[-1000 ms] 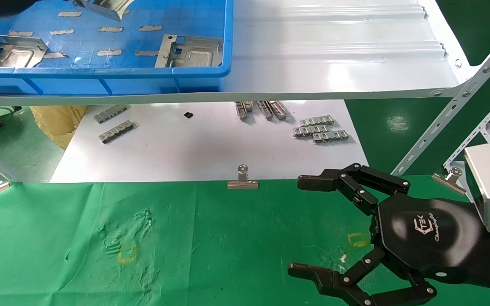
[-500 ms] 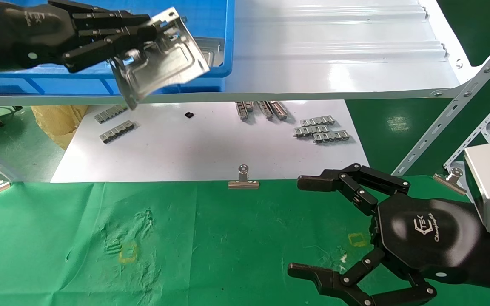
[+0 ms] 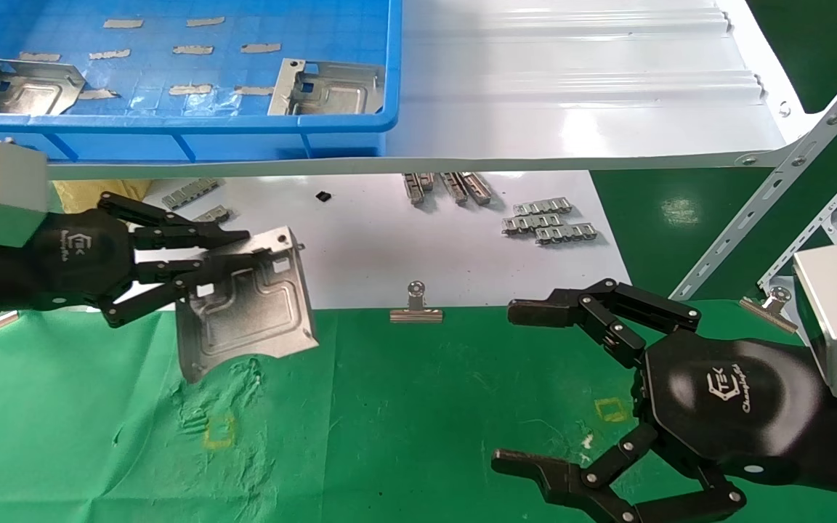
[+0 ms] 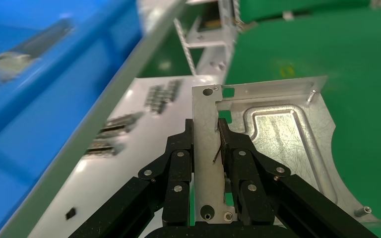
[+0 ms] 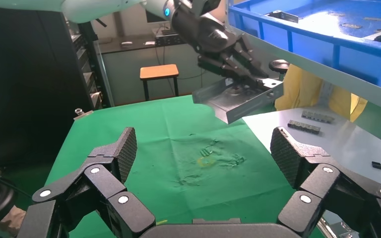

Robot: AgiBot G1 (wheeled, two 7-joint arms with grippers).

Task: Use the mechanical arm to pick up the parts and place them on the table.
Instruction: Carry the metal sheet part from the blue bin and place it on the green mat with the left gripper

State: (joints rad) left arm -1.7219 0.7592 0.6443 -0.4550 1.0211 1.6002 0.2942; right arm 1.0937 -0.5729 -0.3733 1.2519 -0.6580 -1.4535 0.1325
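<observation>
While left gripper (image 3: 197,269) grips part (image 3: 248,309), wrinkled green table (image 3: 404,407), blue crate (image 3: 171,131)

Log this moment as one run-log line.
left gripper: shut on sheet-metal plate, above green table | right gripper: open, idle over table | blue crate: two plates inside

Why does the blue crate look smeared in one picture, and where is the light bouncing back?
Left wrist view: the blue crate is streaked with blur, while the metal plate in the left gripper stays sharp. Head view: glare streaks the white board, and the right gripper has a shiny highlight on its palm.
</observation>
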